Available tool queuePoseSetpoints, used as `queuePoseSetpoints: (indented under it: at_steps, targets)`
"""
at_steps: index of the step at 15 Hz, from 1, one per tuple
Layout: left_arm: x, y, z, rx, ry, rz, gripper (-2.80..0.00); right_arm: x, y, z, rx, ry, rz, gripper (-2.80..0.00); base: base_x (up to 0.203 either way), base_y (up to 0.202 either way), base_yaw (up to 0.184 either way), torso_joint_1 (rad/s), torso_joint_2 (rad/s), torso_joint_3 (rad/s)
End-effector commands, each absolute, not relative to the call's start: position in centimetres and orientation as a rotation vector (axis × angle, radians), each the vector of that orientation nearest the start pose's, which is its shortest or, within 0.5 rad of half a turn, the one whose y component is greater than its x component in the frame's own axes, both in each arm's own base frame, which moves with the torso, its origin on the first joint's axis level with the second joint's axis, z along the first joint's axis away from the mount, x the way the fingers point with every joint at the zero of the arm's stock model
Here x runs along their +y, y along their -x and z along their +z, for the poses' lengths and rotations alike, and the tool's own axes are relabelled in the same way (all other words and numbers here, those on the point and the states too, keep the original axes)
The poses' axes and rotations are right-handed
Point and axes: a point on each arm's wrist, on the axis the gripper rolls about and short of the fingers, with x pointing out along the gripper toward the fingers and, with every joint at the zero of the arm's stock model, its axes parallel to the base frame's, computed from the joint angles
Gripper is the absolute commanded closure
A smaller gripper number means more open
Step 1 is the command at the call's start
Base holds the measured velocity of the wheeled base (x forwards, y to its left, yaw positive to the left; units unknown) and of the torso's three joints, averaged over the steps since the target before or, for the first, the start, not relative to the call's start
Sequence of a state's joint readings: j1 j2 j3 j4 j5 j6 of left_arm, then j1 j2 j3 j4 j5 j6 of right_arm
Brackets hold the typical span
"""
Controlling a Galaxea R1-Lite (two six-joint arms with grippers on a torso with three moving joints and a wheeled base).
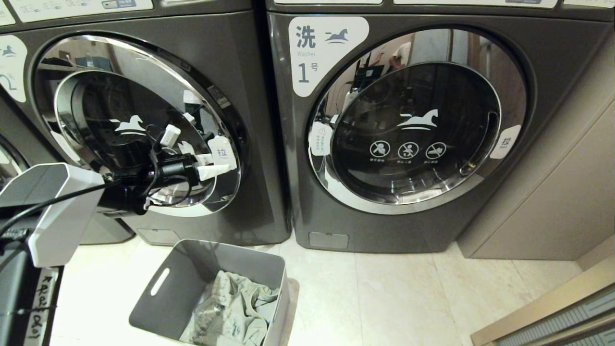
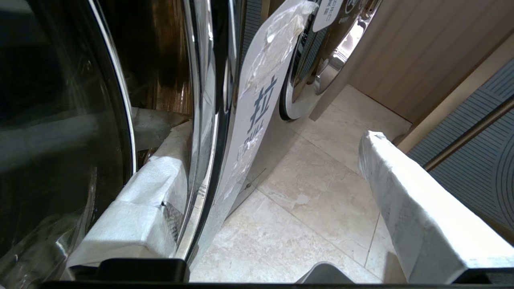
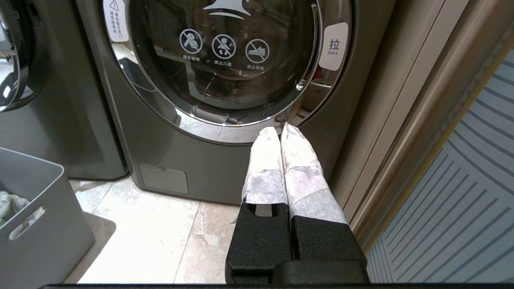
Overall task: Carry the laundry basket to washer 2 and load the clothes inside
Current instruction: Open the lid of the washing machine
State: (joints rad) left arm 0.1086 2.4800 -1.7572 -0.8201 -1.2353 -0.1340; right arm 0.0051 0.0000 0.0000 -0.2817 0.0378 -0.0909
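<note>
Item: my left pincer (image 1: 214,166), fingers spread wide, astride the chrome-rimmed round glass door (image 1: 144,125) of dark grey front-load washer 2 (image 1: 230,57). Right pincer (image 3: 281,132) pressed together. Grey plastic rectangular laundry basket (image 1: 163,288) on the floor below, holding pale green-grey denim clothes (image 1: 235,307).

left gripper (image 1: 214,166) open at washer 2 (image 1: 144,129) door edge | clothes (image 1: 233,310) in laundry basket (image 1: 192,278)

The left washer's round chrome-rimmed glass door (image 1: 144,125) stands swung partly out, blocking its drum opening. The spread left gripper (image 1: 211,166) straddles its edge. Bare pale floor tiles (image 1: 384,298) lie open right of the grey plastic basket (image 1: 192,283).
</note>
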Motion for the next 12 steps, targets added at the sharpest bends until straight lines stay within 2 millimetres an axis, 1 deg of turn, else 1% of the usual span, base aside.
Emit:
queuePoseSetpoints:
  at_steps: [1,2,5,8,10,12]
  targets:
    - [5.0,-50.3,12.9,-0.001,0.058,-1.090,-2.80,0.1,2.3,9.3,-0.244,0.096,0.032,0.00,0.000,0.000,0.000,0.000,0.00,0.000]
    - [5.8,-50.2,12.7,0.002,0.061,-1.075,-2.80,0.1,2.3,9.3,-0.244,0.096,0.032,0.00,0.000,0.000,0.000,0.000,0.00,0.000]
    - [7.0,-50.1,12.6,-0.008,0.044,-1.042,-2.80,0.1,2.3,9.3,-0.244,0.096,0.033,0.00,0.000,0.000,0.000,0.000,0.00,0.000]
    - [7.8,-49.8,13.0,-0.015,0.037,-1.024,-2.80,0.1,2.3,9.3,-0.244,0.096,0.032,0.00,0.000,0.000,0.000,0.000,0.00,0.000]
    - [8.5,-49.1,13.9,-0.022,0.030,-1.012,-2.80,0.1,2.3,9.3,-0.244,0.096,0.032,0.00,0.000,0.000,0.000,0.000,0.00,0.000]
    - [9.4,-47.6,15.5,-0.025,0.028,-0.990,-2.80,0.1,2.3,9.3,-0.244,0.096,0.032,0.00,0.000,0.000,0.000,0.000,0.00,0.000]
